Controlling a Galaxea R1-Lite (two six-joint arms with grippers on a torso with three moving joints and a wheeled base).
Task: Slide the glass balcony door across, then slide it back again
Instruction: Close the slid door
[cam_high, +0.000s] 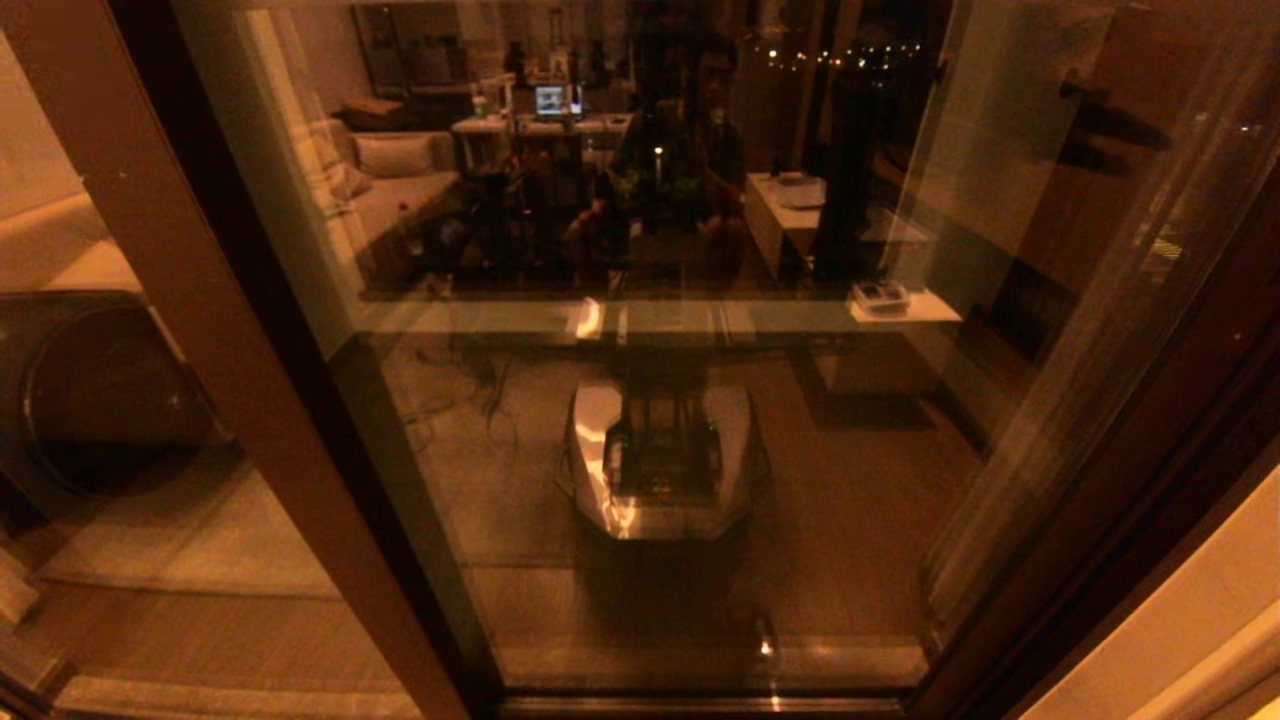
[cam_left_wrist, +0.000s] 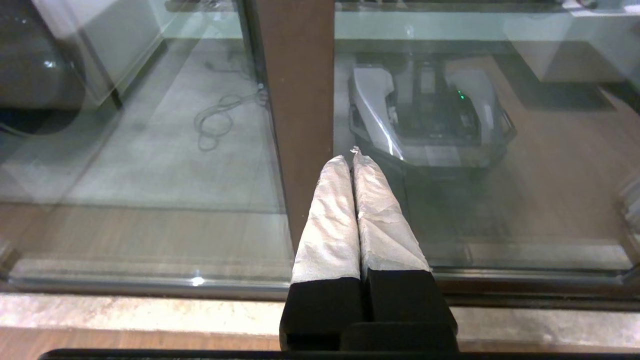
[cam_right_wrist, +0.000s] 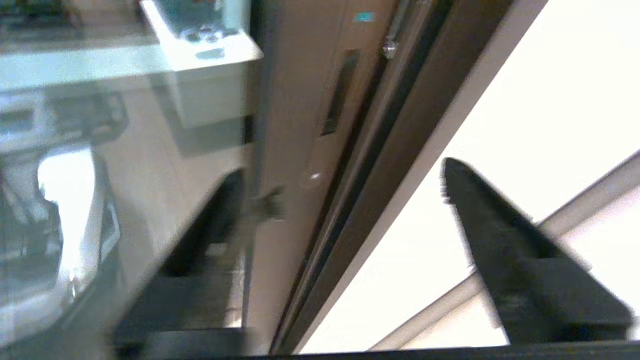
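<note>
1. Door (cam_high: 650, 420) fills the head view: big reflective pane w/ brown frame. One brown upright slants down its left side, a darker upright runs down its right edge.
2. Handle (cam_right_wrist: 341, 92), a slim dark recessed slot, sits in the door's right upright; a small green mark (cam_right_wrist: 363, 17) lies just above the handle, a screw below it.
3. Right gripper (cam_right_wrist: 350, 195) is near the handle, fingers spread wide. One dark finger (cam_right_wrist: 495, 225) is on the wall side of the upright, the other shows blurred on the glass side.
4. Left gripper (cam_left_wrist: 354, 156) is by the door's left upright, low near the bottom track (cam_left_wrist: 150, 287). Its pale-wrapped fingers (cam_left_wrist: 332, 220) are pressed together, tips at the upright's edge; can't tell if touching.
5. Robot base reflection (cam_high: 660, 460) shows mid-pane.
</note>
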